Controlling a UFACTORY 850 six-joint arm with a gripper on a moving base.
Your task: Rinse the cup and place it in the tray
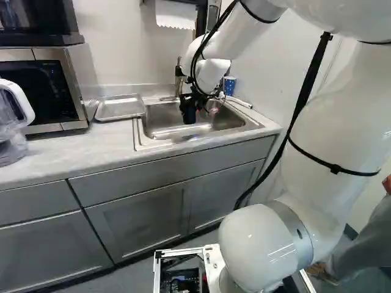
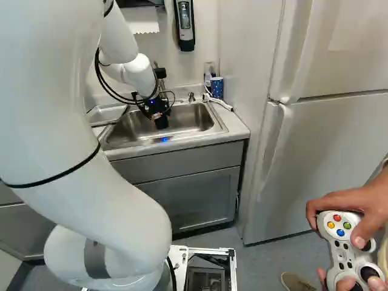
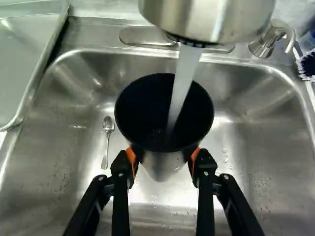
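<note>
One cup points mouth up, its long axis roughly upright

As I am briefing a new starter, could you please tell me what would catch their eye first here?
Most likely the stream of water in the wrist view, pouring from the faucet into the dark cup, which the gripper holds over the sink. Next, probably the large white arm at the right of the left base view. A small spoon lying in the sink might come third.
</note>
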